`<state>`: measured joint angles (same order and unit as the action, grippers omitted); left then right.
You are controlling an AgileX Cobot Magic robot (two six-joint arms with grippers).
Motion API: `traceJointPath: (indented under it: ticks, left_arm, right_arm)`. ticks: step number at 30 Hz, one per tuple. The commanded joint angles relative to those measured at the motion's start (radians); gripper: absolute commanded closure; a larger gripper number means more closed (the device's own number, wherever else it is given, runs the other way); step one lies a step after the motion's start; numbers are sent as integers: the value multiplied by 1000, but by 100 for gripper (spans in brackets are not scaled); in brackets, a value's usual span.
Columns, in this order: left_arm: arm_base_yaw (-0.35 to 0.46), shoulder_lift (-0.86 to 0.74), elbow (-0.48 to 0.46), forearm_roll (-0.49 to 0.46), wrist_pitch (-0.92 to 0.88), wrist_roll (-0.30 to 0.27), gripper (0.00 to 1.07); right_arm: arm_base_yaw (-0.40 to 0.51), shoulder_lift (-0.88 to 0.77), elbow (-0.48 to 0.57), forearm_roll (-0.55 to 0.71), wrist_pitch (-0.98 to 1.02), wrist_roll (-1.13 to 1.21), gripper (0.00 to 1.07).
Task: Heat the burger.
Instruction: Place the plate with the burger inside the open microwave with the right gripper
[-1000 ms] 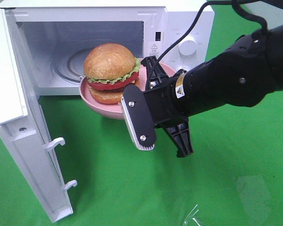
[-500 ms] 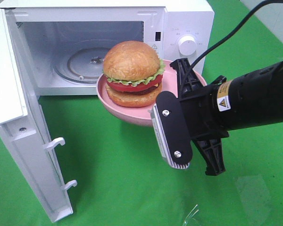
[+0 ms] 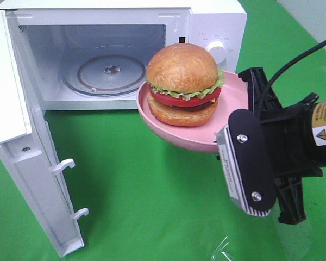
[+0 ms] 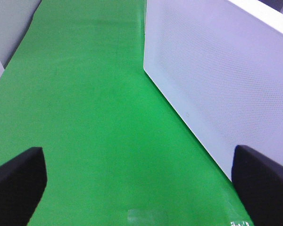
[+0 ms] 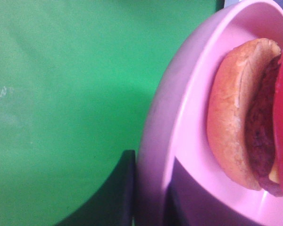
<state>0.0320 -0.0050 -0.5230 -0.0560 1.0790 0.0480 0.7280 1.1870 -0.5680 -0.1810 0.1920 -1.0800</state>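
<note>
White microwave (image 3: 212, 22) stands with its door (image 3: 22, 136) swung wide and glass turntable (image 3: 106, 70) bare. The left gripper (image 4: 137, 174) idles beside it, fingers spread on nothing. The burger (image 3: 183, 84) rides a pink plate (image 3: 233, 100), whose rim the right gripper (image 3: 244, 141) pinches between closed fingers, just outside the cavity. Likely next: carry the plate away from the microwave.
</note>
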Motion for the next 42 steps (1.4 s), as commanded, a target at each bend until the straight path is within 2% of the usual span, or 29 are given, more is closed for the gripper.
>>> traceJointPath:
  ticks: [1,3,8,10,17,22,24,27,29,42]
  left_arm:
    - [1,-5,3,1,-10,-2,7]
    - [1,-5,3,1,-10,-2,7]
    - [1,-5,3,1,-10,-2,7]
    - [1,-5,3,1,-10,-2,7]
    - [1,-5,3,1,-10,-2,7]
    - [1,-5,3,1,-10,-2,7]
    - [1,-5,3,1,-10,-2,7]
    - [1,-5,3,1,-10,-2,7]
    - [1,-5,3,1,-10,-2,7]
    - [1,-5,3,1,-10,-2,7]
  right_arm:
    - [-6,-56,2,-20,-36,8,107]
    - [-6,-115,5,-81,32,52,107]
    - [-6,-150,5,-143,82,115,107]
    - [-6,-198,5,-223,145,197,107]
    - [-6,-265,5,-307,263,295,107]
    - [-6,-279,5,-349,317,357,107]
    - [-6,-284,5,-401,402,466,107]
    - [-6,-284,5,-409,423,499,107]
    - [-6,-284,5,-441,502,614,107]
    - [-6,-284,5,-581,641,947,107]
